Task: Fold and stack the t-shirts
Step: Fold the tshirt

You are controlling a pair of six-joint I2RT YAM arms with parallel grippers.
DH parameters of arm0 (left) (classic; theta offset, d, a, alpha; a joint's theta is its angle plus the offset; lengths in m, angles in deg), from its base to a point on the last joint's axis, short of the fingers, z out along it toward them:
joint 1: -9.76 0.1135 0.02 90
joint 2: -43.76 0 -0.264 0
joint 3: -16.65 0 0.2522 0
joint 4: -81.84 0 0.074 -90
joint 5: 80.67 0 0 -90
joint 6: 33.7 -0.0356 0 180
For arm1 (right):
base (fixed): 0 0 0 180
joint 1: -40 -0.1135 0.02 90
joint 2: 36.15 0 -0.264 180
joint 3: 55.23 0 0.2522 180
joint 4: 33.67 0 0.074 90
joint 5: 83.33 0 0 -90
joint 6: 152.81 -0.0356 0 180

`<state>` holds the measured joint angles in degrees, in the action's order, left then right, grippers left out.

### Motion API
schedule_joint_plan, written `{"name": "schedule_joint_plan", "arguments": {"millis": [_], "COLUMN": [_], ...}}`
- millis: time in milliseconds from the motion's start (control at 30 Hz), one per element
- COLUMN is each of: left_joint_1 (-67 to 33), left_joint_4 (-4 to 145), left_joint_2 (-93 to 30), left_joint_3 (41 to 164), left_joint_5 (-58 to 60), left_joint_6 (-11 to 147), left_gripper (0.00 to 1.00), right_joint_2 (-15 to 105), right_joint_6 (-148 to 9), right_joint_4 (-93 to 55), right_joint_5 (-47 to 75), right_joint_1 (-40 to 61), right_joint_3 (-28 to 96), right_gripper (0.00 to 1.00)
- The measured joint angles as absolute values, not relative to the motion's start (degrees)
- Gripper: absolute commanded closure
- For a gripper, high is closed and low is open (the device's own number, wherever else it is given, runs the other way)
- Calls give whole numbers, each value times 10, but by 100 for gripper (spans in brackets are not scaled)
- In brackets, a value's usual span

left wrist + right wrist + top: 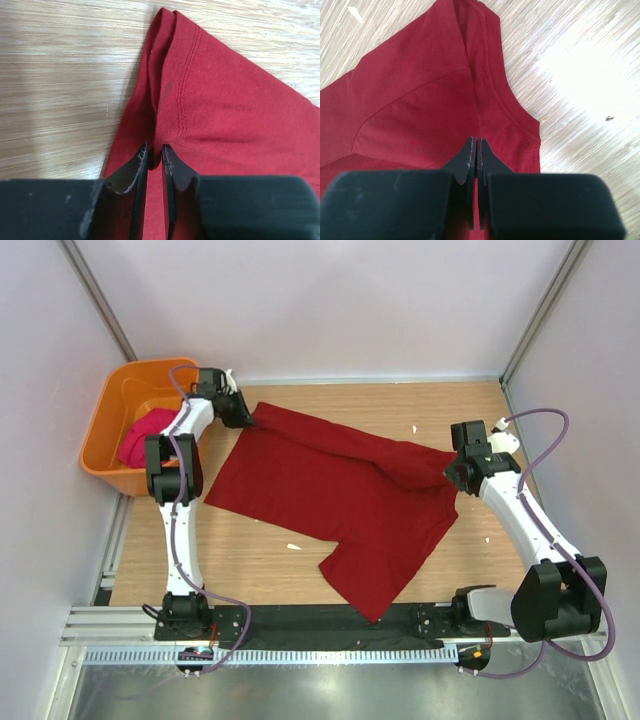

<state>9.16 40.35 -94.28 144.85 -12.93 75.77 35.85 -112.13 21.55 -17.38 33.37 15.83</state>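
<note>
The red t-shirt (330,490) lies spread on the wooden worktop (450,410), mostly flat, with one sleeve reaching toward the near edge. It is not folded into a neat shape. A long raised crease runs across its far part from the left corner to the right side.

The left tool (240,415) is at the far left corner of the red t-shirt, just beside the orange tub (105,425). In the left wrist view its two black fingers (137,170) stand a little apart, and a narrow ridge of red cloth goes up into the slit between them. I cannot tell if they press the cloth or only stand around it. A hem (185,85) with double stitching is visible just beyond.

The right tool (455,472) is at the right side of the red t-shirt, where the cloth is bunched up. Its fingers (465,160) are closed tightly on a fold of the cloth beside the collar (500,100).

The pink t-shirt (145,435) lies crumpled inside the orange tub, at the far left of the worktop, apart from the red one.

Some small white scraps (293,546) lie on the bare wood.
</note>
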Motion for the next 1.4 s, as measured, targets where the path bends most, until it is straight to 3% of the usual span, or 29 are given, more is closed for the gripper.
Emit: {"name": "schedule_joint_plan", "arguments": {"millis": [400, 533, 600, 700, 933, 1067, 1200, 1400], "left_joint_1": [101, 113, 115, 115, 111, 109, 106, 89], "left_joint_4": [379, 369, 369, 369, 378, 378, 380, 383], "left_joint_2": [-943, -943, -943, -943, -937, -937, -937, -937], "left_joint_3": [1484, 1484, 1484, 1482, 1459, 1460, 1466, 1466], "left_joint_5": [-127, -121, -121, -123, -140, -149, -156, -160], "left_joint_6": [734, 724, 717, 718, 724, 728, 730, 735], "left_gripper": [79, 83, 59, 50, 54, 65, 69, 65], "right_joint_2": [352, 346, 346, 346, 346, 346, 346, 346], "right_joint_6": [-1111, -1110, -1110, -1110, -1110, -1109, -1109, -1109], "right_joint_4": [218, 218, 218, 218, 215, 215, 213, 213], "right_joint_5": [-172, -170, -167, -165, -159, -157, -157, -156], "right_joint_1": [334, 334, 334, 334, 334, 334, 334, 334], "right_joint_3": [157, 153, 151, 150, 146, 146, 146, 146], "right_gripper": [99, 99, 99, 99, 99, 99, 99, 99]}}
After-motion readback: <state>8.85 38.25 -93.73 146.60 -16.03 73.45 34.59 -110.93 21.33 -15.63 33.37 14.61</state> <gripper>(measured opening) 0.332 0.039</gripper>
